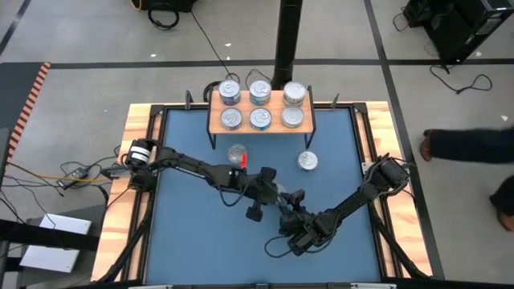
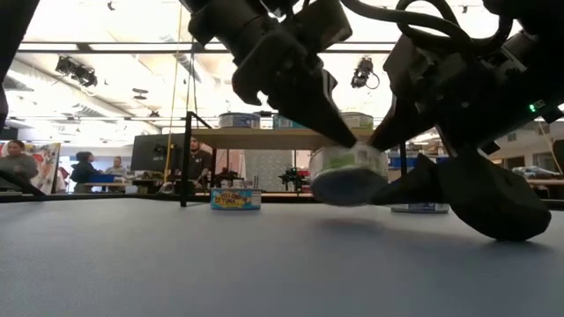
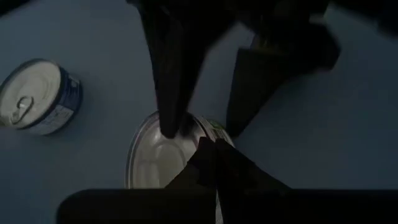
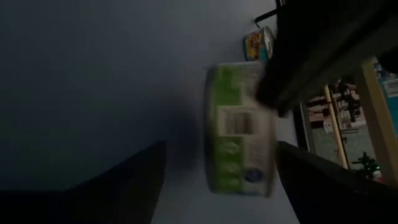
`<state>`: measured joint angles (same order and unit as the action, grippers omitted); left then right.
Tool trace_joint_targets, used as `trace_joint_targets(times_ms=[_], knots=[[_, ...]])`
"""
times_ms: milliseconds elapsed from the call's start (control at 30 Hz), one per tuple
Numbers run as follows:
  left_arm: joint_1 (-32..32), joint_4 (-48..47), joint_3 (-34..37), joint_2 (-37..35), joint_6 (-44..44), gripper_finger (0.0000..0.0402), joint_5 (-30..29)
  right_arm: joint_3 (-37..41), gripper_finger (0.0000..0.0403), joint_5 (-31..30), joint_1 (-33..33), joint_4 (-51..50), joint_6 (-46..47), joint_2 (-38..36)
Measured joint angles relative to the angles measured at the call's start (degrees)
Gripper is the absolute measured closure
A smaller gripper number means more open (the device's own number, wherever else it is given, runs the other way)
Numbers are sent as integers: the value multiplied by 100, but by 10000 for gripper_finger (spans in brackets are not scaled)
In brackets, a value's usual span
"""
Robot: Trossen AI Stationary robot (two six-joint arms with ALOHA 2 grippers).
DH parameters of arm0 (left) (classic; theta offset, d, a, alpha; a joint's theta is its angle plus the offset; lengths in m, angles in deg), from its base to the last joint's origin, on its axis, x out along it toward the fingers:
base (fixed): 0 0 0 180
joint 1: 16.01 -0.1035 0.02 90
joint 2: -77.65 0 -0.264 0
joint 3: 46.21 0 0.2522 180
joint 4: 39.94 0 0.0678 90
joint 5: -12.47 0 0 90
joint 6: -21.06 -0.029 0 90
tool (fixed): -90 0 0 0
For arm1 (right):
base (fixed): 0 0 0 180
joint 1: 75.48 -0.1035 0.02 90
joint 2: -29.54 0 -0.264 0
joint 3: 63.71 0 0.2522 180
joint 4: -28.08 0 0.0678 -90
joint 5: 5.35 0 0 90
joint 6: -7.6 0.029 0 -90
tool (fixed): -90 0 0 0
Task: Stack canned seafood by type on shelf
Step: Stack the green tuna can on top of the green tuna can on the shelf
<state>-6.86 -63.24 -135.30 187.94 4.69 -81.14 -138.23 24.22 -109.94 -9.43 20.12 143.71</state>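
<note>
green-labelled silver-topped tin (image 2: 348, 174) clenched in left end effector (image 2: 345, 141), right end effector (image 4: 214, 180) released beside it

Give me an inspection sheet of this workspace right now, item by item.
Surface: blue mat with wooden edges.
Job's things: six tins on the shelf; two tins loose on the mat, one below the shelf, one to its right; green-label tin lifted off the mat.
Clutter: nothing seen.
Tools: left tool shut on the green-label tin; right tool open around it.
Cables: loose on the floor.
Surroundings: person's legs at right; people beyond the table.
</note>
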Motion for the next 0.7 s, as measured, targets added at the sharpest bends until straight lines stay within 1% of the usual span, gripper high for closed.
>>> trace_joint_targets(times_ms=[100,200,267,367,533,633,700], knots=[[-60,69,-4,-74,169,401,322,0,100,-58,0,18,-97,0],[-67,100,-4,-76,207,401,377,4,112,-193,5,5,-123,4],[-67,100,-4,-76,213,401,453,9,126,-298,5,6,-142,7],[-64,103,-4,-76,302,401,525,11,165,-343,9,55,-162,11],[-65,100,-4,-76,337,401,560,11,262,-347,5,106,-158,11],[-66,96,-4,-76,353,395,588,-45,263,-336,-22,65,-155,18],[-35,79,-4,-103,334,381,592,-103,263,-306,-28,41,-158,22]])
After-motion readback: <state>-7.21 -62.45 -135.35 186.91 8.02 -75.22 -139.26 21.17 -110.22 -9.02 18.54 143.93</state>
